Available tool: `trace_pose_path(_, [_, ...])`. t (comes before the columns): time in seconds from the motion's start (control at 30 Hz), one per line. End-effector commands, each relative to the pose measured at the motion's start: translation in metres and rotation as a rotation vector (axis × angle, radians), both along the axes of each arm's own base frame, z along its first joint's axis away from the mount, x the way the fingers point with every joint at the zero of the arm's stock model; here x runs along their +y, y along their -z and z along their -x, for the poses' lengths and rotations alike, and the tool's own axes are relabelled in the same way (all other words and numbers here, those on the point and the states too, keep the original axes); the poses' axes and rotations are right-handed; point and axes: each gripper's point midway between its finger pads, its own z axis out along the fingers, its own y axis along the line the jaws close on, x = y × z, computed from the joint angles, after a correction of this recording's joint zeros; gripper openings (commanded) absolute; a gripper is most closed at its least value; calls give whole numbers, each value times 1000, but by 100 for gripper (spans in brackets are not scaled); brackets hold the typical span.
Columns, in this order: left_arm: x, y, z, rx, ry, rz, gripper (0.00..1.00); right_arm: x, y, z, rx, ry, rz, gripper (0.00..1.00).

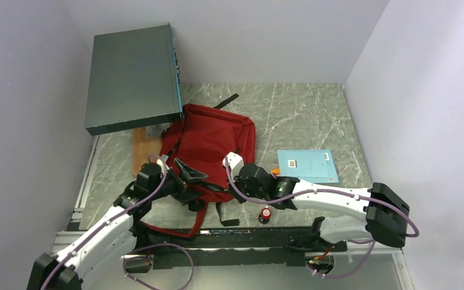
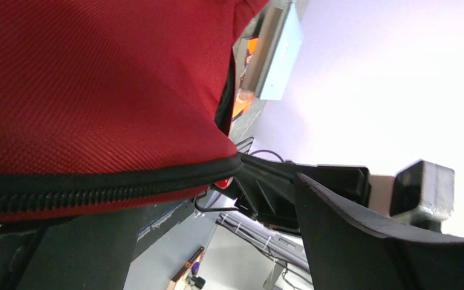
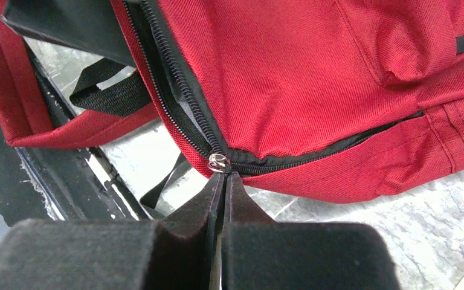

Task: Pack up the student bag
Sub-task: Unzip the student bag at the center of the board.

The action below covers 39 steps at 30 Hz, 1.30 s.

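The student bag (image 1: 208,142), dark red fabric, lies flat in the middle of the table with its straps toward the arms. My right gripper (image 1: 232,164) is at its near edge. In the right wrist view, that gripper (image 3: 223,176) is shut, with its tips pinched on the zipper pull just below the metal slider ring (image 3: 218,162). The black zip (image 3: 175,84) gapes open to the left of the slider. My left gripper (image 1: 190,175) stands open at the bag's near left edge. The zip edge (image 2: 96,187) runs just above its wide gap (image 2: 217,241).
A large grey-blue box (image 1: 133,75) leans at the back left over a wooden board (image 1: 140,151). A light blue booklet (image 1: 308,165) lies to the right of the bag. A small red-capped item (image 1: 266,213) stands near the front rail (image 1: 248,232).
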Motion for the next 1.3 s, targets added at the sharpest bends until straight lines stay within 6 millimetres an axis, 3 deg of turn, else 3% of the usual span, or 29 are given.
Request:
trace_pose_path(0.0, [-12, -19, -26, -16, -72, 47, 86, 18, -31, -10, -54, 32, -75, 0])
trace_pose_path(0.07, [-8, -10, -30, -11, -100, 5, 58, 13, -29, -13, -60, 67, -55, 0])
trace_pose_path(0.13, [1, -3, -33, -33, -147, -25, 14, 1, -24, -20, -66, 137, -25, 0])
trace_pose_path(0.17, [7, 5, -33, -22, -177, -53, 1, -6, -21, -23, -74, 175, -5, 0])
trace_pose_path(0.37, [42, 31, -29, -91, -275, -153, 0, -73, -3, -46, -92, 483, 107, 0])
trace_pose_path(0.53, [43, 42, -21, -135, -267, -71, 0, -110, 11, -70, -78, 616, 140, 0])
trace_pose_path(0.7, [43, 32, -20, -202, -240, -90, 0, -124, 20, -83, -48, 659, 173, 0])
trace_pose_path(0.87, [45, 30, -18, -210, -228, -126, 0, -111, 0, -99, -52, 650, 113, 0])
trace_pose_path(1.07, [43, 33, -15, -209, -209, -119, 0, -132, 41, -114, 79, 762, 136, 0])
trace_pose_path(1.27, [44, 40, -9, -205, -197, -122, 0, -137, 19, -125, 5, 776, 102, 0])
